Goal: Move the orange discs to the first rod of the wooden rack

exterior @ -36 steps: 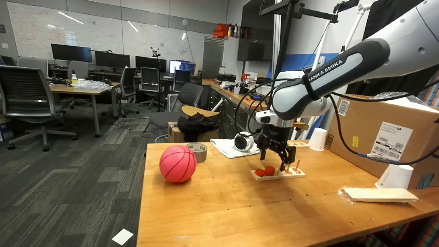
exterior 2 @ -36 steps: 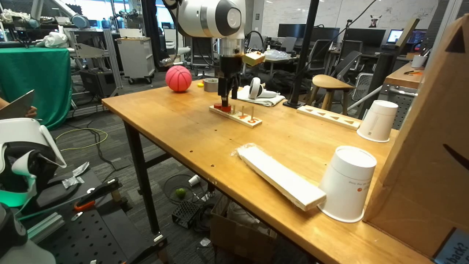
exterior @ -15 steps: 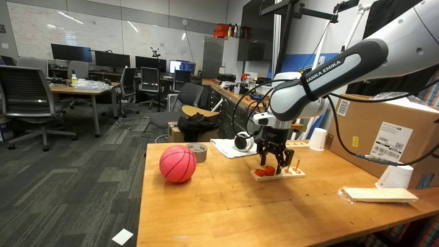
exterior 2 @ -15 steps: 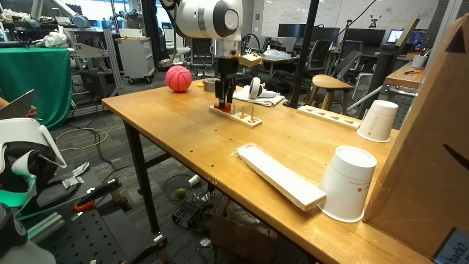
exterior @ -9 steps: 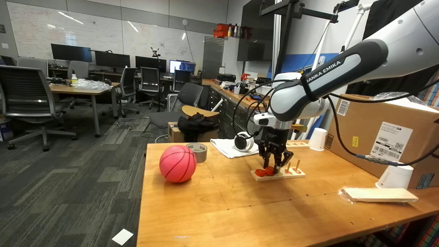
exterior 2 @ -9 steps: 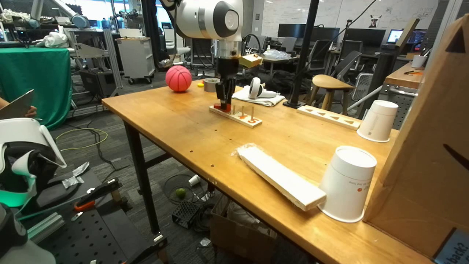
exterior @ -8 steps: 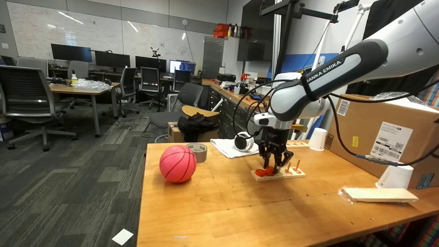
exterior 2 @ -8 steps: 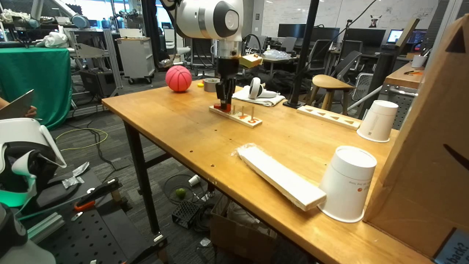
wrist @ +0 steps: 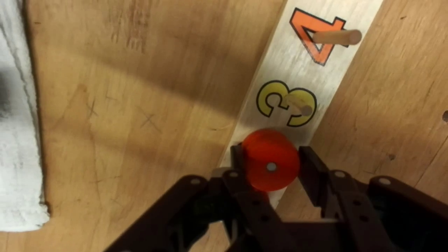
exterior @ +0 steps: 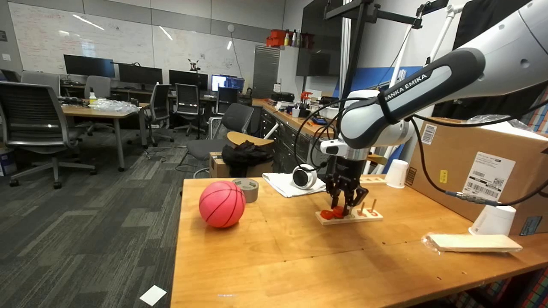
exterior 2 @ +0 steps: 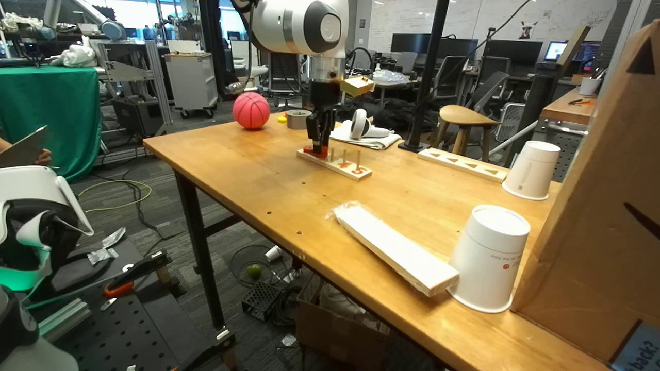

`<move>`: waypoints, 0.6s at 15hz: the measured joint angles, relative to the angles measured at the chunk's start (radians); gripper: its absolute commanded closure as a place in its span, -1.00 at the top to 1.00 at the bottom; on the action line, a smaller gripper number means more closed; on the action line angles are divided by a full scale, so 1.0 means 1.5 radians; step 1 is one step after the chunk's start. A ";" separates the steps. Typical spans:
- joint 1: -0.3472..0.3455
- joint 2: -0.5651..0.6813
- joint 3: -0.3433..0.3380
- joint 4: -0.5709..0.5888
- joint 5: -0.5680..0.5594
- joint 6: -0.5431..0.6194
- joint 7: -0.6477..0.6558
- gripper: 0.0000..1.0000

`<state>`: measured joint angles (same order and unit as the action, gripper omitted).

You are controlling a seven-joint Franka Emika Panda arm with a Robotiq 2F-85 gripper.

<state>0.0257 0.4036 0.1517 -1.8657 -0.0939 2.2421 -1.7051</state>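
While the tool (wrist: 270, 156) grips one orange disc (wrist: 269, 147), a second disc (exterior: 326, 214) sits on the wooden rack (wrist: 287, 68).

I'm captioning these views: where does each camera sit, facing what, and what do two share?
An exterior view: slightly higher than the table, facing the whiteboard; arm and gripper show right of centre.
An exterior view: near the big cardboard box, looking down the table toward the pink ball; arm and gripper hang from above.
Wrist view: on the arm, whose gripper alone shows, facing down at the wooden rack.
Both exterior views share pink ball, wooden rack and arm.
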 measured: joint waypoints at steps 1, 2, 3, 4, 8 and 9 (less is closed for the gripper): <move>-0.002 -0.002 -0.002 0.001 0.000 0.000 0.001 -0.66; -0.004 -0.005 -0.003 0.002 0.000 0.000 0.002 -0.66; -0.006 -0.008 -0.005 0.003 0.000 0.000 0.003 -0.66; -0.008 -0.012 -0.007 0.005 0.000 0.000 0.004 -0.66; -0.009 -0.028 -0.020 0.014 -0.005 -0.007 0.005 -0.66; -0.009 -0.032 -0.025 0.017 -0.009 -0.013 0.006 -0.66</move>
<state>0.0117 0.3560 0.1136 -1.8403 -0.1071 2.2227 -1.6954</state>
